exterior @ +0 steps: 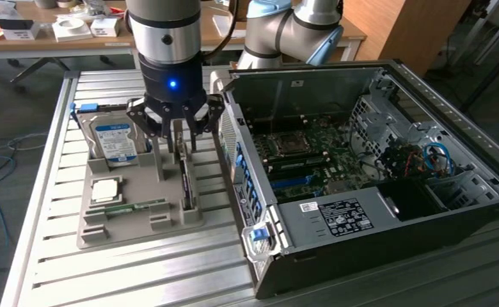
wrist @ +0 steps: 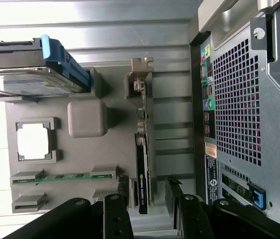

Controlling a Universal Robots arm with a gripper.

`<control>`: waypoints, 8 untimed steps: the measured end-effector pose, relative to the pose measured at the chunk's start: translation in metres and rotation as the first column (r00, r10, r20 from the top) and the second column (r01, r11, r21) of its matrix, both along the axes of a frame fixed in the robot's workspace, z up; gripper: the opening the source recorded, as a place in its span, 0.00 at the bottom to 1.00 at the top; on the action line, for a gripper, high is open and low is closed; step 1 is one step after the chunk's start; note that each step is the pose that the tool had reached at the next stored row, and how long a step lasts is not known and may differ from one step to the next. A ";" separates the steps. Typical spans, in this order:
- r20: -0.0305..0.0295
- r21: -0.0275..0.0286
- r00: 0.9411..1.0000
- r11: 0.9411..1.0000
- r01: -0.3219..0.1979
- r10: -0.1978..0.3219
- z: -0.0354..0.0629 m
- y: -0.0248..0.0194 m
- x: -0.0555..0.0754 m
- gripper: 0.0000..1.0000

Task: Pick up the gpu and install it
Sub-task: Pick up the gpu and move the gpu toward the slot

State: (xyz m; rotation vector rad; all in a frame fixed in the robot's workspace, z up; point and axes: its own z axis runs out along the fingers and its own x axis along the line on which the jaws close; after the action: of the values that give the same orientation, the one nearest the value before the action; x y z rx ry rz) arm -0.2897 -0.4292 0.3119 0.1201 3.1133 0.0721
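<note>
On the exterior view's left, a hard drive [exterior: 113,137] with a blue label stands in a grey tray [exterior: 130,231]. A processor chip [exterior: 106,190] and a green memory stick [exterior: 137,206] lie nearer the camera.

Just right of these, locate the gpu [exterior: 185,182]. It stands on its long edge in a tray slot. Its long axis runs from far to near and lies parallel to the side of the computer case [exterior: 386,249]. Its metal bracket [wrist: 140,74] points to the far end.

The gripper [exterior: 178,135] hangs directly above the card. In the wrist view its fingers [wrist: 116,204] are spread apart, one on each side of the card, with a gap visible on the case side.

On the exterior view's right, the case lies open, exposing the green motherboard [exterior: 318,153].

Tray and case rest on a slatted aluminium table [exterior: 130,275]. Behind it you see a cluttered wooden desk [exterior: 45,43] and a wooden cabinet [exterior: 412,29].
</note>
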 end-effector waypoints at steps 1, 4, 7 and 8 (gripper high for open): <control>0.000 0.000 1.000 1.000 0.000 0.000 0.0000 0.0000 0.000 0.43; 0.000 0.001 1.000 1.000 0.000 0.000 -0.0013 0.0000 0.000 0.43; 0.000 0.002 1.000 1.000 0.000 0.000 -0.0034 0.0000 0.000 0.43; 0.000 0.002 1.000 1.000 0.000 0.000 -0.0034 0.0000 0.000 0.43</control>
State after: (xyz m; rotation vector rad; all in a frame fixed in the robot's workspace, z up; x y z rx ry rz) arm -0.2897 -0.4292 0.3085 0.1202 3.1133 0.0751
